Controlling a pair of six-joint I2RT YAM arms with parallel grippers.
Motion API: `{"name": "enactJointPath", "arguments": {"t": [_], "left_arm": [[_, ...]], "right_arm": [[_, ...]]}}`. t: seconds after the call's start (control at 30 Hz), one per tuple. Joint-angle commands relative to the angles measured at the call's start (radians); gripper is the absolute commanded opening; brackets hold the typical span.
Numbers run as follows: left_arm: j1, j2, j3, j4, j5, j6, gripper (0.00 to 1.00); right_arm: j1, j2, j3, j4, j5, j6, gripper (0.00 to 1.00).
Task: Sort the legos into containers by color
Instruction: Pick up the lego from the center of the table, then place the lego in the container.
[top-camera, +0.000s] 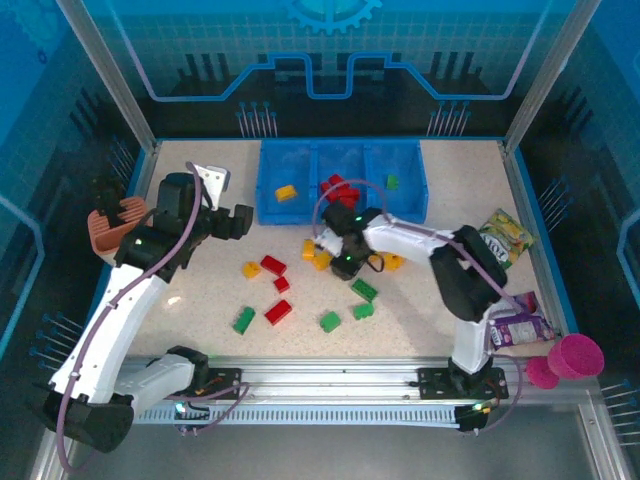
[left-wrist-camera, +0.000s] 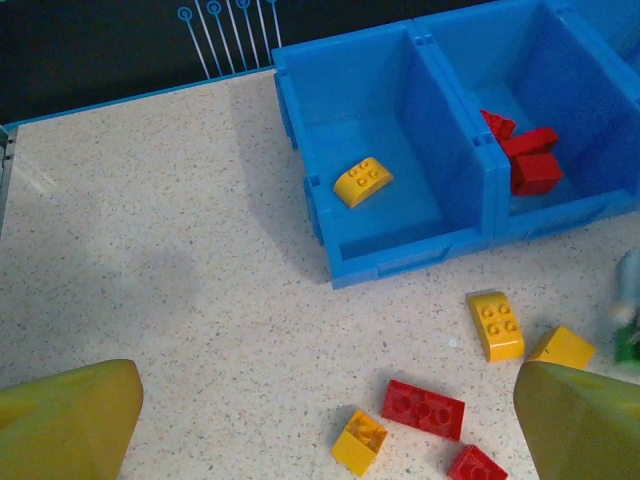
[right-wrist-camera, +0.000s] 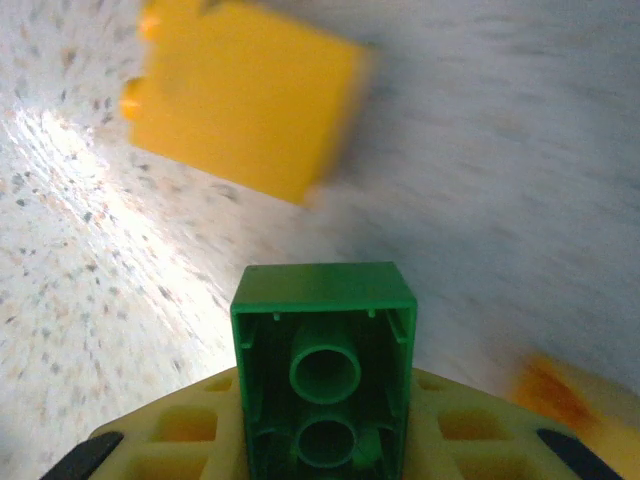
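The speckled bench (top-camera: 415, 325) carries a blue tray (top-camera: 285, 215) along its far side, split into three open compartments. The left compartment holds one yellow brick (left-wrist-camera: 362, 182), the middle one a small heap of red bricks (left-wrist-camera: 525, 160), and the right one a single green piece (top-camera: 392, 182). The left hand (left-wrist-camera: 325, 395) hangs above the bench near the tray's front left corner, its fingers (left-wrist-camera: 70, 425) spread wide apart with nothing between them. Several loose legos lie on the bench below it: a red brick (left-wrist-camera: 423, 408), a small yellow brick (left-wrist-camera: 360, 441) just beside that, and a longer yellow brick (left-wrist-camera: 495, 325) nearer the tray. The right hand (right-wrist-camera: 322, 440) sits low over the middle of the bench, just in front of the tray's middle compartment, and is clamped on a green brick (right-wrist-camera: 323, 340). That brick stands between the yellow pads (right-wrist-camera: 180, 430) with its hollow underside turned toward the wrist camera. A blurred yellow block (right-wrist-camera: 250, 100) shows on the bench just beyond it. More loose legos are scattered across the bench between the two arms, well apart from the tray. Among them are a red pair (top-camera: 277, 273), a larger red one (top-camera: 279, 312) and green ones (top-camera: 330, 321) toward the near edge.
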Motion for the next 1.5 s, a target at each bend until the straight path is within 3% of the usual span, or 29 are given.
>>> {"name": "enactJointPath", "arguments": {"t": [0.0, 0.17, 0.37, 0.63, 0.83, 1.03, 1.17, 1.47], "left_arm": [[0.01, -0.02, -0.005, 0.029, 0.006, 0.011, 0.97], [0.01, -0.004, -0.007, 0.035, 0.008, 0.011, 0.97], [0.012, 0.012, 0.002, 0.032, 0.014, 0.01, 0.97], [0.012, 0.025, -0.01, 0.054, 0.032, 0.014, 0.97], [0.015, 0.037, -0.01, 0.059, 0.028, 0.022, 0.98], [0.015, 0.043, -0.01, 0.056, 0.021, 0.023, 0.98], [0.015, 0.038, -0.012, 0.064, 0.02, 0.024, 0.98], [0.015, 0.03, -0.01, 0.063, 0.027, 0.021, 0.99]], "right_arm": [[-0.127, -0.188, 0.015, -0.027, -0.088, 0.102, 0.27], [-0.242, -0.236, 0.094, -0.064, 0.064, 0.125, 0.27], [-0.352, -0.163, 0.217, -0.011, 0.051, 0.119, 0.28], [-0.41, 0.127, 0.454, 0.068, 0.073, 0.12, 0.28], [-0.417, 0.412, 0.75, 0.002, 0.07, 0.126, 0.27], [-0.414, 0.596, 0.978, -0.091, 0.05, 0.138, 0.28], [-0.408, 0.631, 1.021, -0.106, 0.047, 0.146, 0.3], [-0.399, 0.565, 0.97, -0.098, 0.063, 0.147, 0.49]]}}
